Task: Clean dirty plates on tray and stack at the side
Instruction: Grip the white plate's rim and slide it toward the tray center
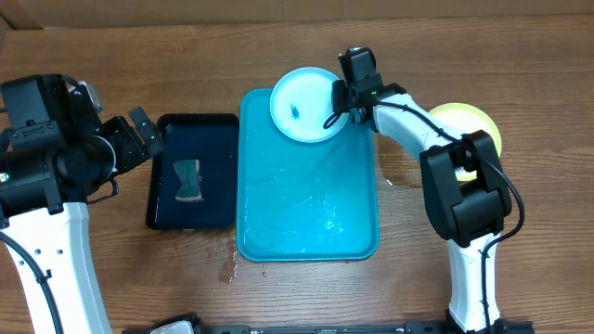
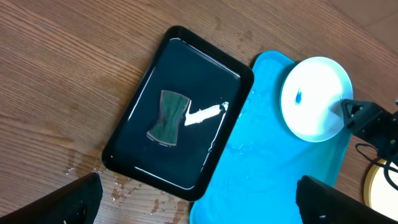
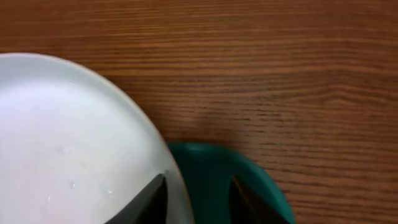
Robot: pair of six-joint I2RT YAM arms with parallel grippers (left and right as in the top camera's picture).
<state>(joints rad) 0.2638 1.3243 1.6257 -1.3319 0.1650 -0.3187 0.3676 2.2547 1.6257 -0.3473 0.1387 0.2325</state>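
Nearest, right gripper (image 3: 196,200) astride the rim of the light-blue plate (image 1: 299,104), jaws partly apart, not pinching yet. Plate at the far right corner of the turquoise tray (image 1: 306,237), immediately left of that gripper. Left gripper (image 1: 146,131) spread wide, well apart, beside the black tray (image 1: 215,122).

Brown wooden table (image 1: 557,56), its grain running side to side, seen from above under soft, even light that casts only faint shadows. A paler tan strip (image 1: 186,11) borders the far edge; small wet patches (image 1: 227,269) glisten on the wood nearer the front
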